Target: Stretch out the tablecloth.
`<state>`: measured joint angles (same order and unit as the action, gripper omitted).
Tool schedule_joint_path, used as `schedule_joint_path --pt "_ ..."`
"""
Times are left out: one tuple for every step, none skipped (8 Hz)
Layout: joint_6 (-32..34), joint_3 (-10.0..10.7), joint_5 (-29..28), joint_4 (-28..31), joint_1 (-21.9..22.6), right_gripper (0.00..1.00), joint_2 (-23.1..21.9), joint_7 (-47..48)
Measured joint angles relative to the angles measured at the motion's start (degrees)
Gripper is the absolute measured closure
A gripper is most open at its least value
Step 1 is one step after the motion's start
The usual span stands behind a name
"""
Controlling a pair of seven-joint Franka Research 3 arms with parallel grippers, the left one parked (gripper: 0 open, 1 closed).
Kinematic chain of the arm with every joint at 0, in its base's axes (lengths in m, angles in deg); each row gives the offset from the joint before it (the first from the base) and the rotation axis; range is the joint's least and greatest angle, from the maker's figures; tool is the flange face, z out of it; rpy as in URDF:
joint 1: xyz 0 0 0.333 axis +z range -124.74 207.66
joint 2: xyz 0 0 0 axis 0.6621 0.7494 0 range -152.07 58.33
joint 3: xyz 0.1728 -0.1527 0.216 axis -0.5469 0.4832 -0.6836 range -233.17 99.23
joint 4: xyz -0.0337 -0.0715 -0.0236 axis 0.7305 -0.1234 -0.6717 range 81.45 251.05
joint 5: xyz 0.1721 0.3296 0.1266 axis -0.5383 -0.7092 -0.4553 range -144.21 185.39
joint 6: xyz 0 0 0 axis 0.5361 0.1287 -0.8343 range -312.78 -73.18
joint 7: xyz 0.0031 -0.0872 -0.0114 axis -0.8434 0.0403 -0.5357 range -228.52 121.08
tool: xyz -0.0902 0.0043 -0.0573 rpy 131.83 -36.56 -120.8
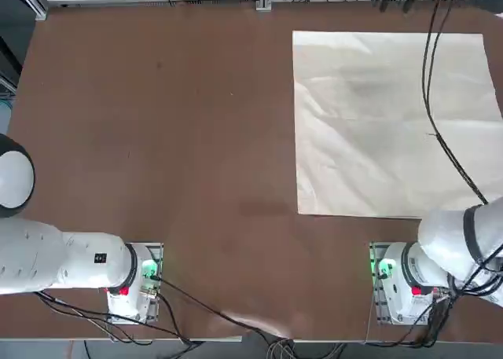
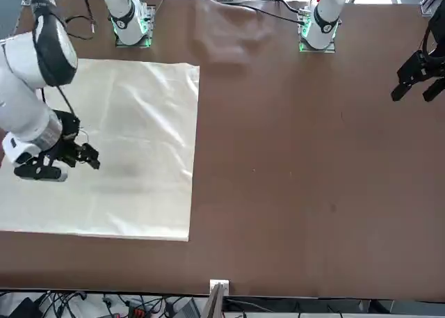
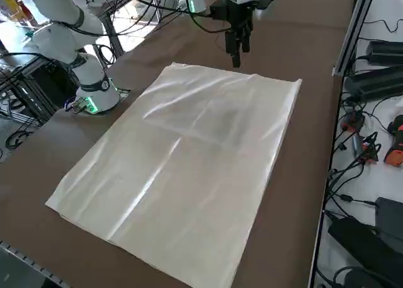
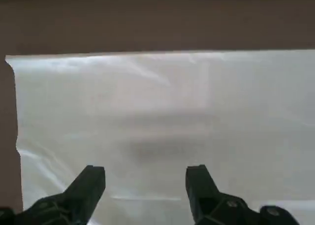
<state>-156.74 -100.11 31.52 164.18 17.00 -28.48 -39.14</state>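
Cables (image 3: 352, 168) and black boxes (image 3: 378, 53) sit on a white surface (image 3: 384, 127) off the brown table's (image 1: 181, 139) far edge. Your right arm (image 2: 52, 53) reaches outward from its base, with the right gripper (image 4: 145, 171) raised over the tablecloth (image 1: 377, 131). You've got its fingers wide open, nothing between them. Tablecloth lies spread nearly flat on your right half of the table, in front of the right arm's base, with faint creases and a slightly uneven edge.

Top view: right claw (image 1: 396, 4) cut by top edge, tablecloth (image 1: 369, 131) by right edge.
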Motion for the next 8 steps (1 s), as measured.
schedule_joint_path --pt "4.0 9.8 -5.1 -2.1 6.5 0.0 -2.9 -2.2" --pt "8.3 16.9 -7.4 -3.5 10.8 0.0 -6.1 -3.7" --pt "13.1 20.0 -8.0 -4.5 12.2 0.0 -9.6 -4.4" --pt "17.6 21.7 -8.2 -5.1 12.4 0.0 -12.7 -6.5" --pt "20.3 23.6 -8.2 -5.8 13.3 0.0 -14.6 -9.5" --pt "21.1 26.7 -8.5 -6.2 15.7 0.0 -15.2 -11.2" --pt "21.1 31.4 -8.8 -6.2 19.7 0.0 -15.0 -11.7" --pt "21.1 34.5 -8.8 -6.2 22.6 0.0 -14.4 -12.0"
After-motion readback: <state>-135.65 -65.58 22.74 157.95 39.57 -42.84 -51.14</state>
